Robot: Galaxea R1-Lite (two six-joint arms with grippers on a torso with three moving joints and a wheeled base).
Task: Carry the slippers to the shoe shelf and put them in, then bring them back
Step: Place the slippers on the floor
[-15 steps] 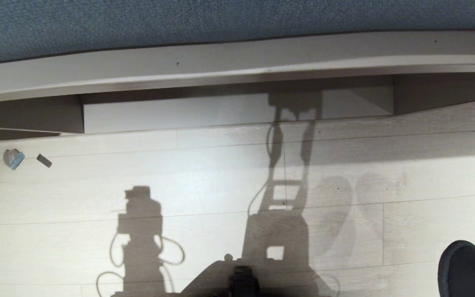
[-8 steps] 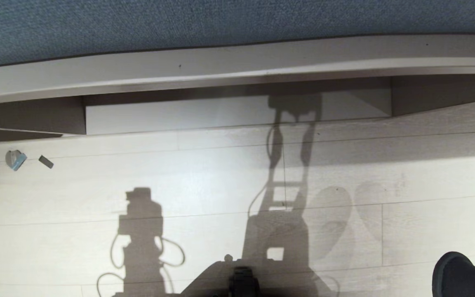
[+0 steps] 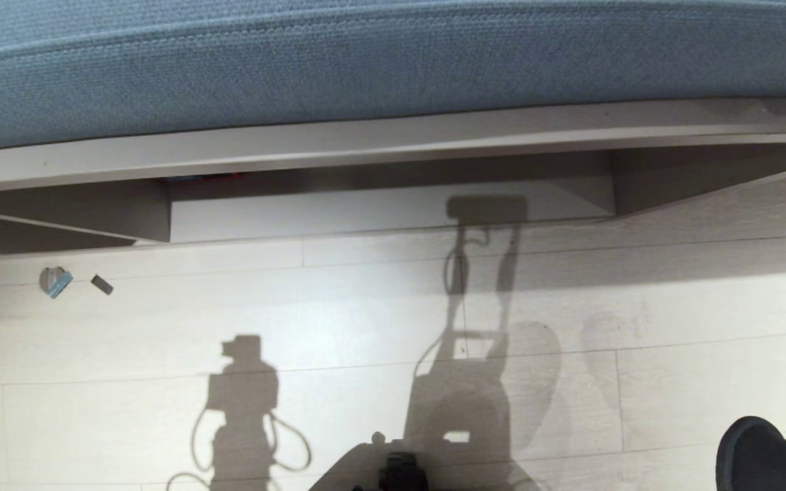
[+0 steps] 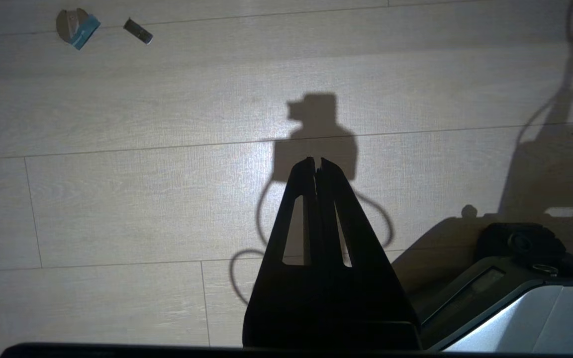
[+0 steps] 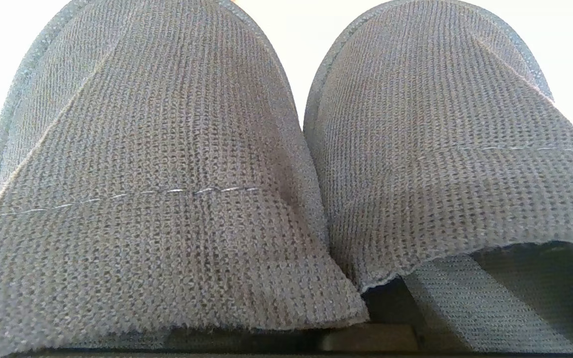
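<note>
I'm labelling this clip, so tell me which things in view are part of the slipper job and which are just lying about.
Part of the job:
- slippers, side by side, filling the right wrist view
- shoe shelf, open compartment ahead
- right gripper, shut, hidden behind the slippers

Just lying about:
- small grey and blue scrap on the floor
- small dark piece beside it
- blue cushion on the bench
- left gripper, shut, idle

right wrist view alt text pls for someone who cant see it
Two dark grey knitted slippers fill the right wrist view, side by side and touching, toes pointing away from the camera. Each has a line of pale stitching across its wide strap, and behind them is only a bright, washed-out background.
</note>
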